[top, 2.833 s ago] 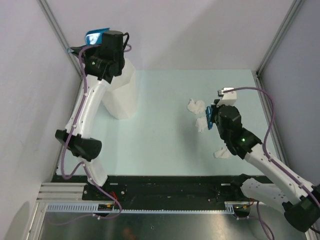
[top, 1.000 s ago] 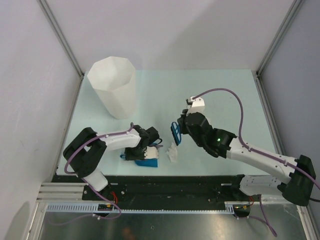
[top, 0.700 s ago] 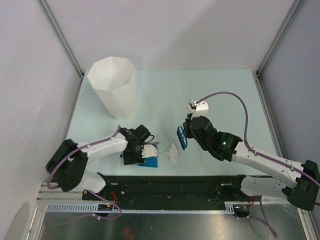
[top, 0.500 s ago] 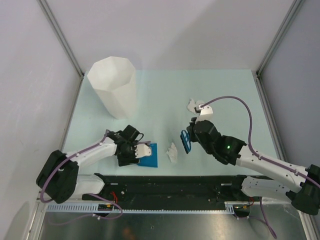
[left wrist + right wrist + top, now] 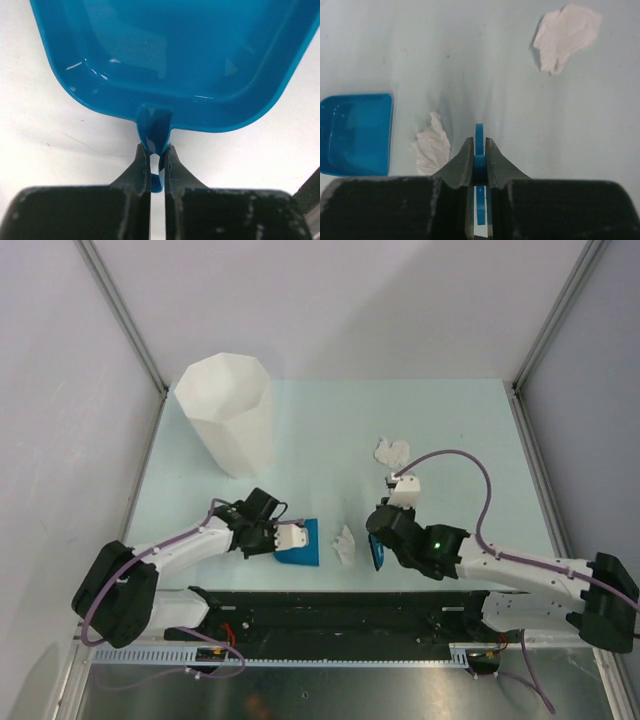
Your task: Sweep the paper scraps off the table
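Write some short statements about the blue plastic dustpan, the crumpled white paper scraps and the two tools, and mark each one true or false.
1. The left tool is shut on the handle of the blue plastic dustpan. True.
2. A paper wad lies inside that dustpan. False: the part of its inside that the left wrist camera sees is empty.
3. A crumpled white paper scrap lies on the pale green table between the dustpan and the right tool. True.
4. The right tool is open and empty. False: it is shut on a thin blue plastic piece.
5. The tall white faceted bin lies on its side. False: it stands upright.
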Controlling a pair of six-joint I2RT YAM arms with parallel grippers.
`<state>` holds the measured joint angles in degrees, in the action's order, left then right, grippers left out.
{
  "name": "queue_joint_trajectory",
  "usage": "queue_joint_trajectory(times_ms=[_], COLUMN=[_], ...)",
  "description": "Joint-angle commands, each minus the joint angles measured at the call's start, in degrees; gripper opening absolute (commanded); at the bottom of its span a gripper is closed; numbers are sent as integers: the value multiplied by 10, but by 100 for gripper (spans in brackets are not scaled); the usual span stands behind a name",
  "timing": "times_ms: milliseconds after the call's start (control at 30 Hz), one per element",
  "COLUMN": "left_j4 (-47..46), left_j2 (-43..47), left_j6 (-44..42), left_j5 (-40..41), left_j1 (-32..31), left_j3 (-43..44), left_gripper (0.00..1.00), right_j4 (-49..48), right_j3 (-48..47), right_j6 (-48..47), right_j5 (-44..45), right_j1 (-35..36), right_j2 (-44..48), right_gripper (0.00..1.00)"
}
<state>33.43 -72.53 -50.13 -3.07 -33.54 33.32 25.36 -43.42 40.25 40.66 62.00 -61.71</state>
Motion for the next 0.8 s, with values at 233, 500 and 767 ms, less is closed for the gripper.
queue_joint_trajectory(times_ms=[233,500,767], left_j4=[116,201,289], left_j2=[-105,-131,-53], left_j6=[76,129,125], left_j5=[30,119,203], left_j1=[-114,-151,-150], left_j3=[70,123,151], left_gripper=[0,0,0], right_j4=[-165,-226,-182], right_j3=[27,33,47], right_j6=[131,122,92], right_j5=[37,16,69], right_j1=[44,26,13], right_j2=[-89,-93,-48], right_gripper=[0,0,0])
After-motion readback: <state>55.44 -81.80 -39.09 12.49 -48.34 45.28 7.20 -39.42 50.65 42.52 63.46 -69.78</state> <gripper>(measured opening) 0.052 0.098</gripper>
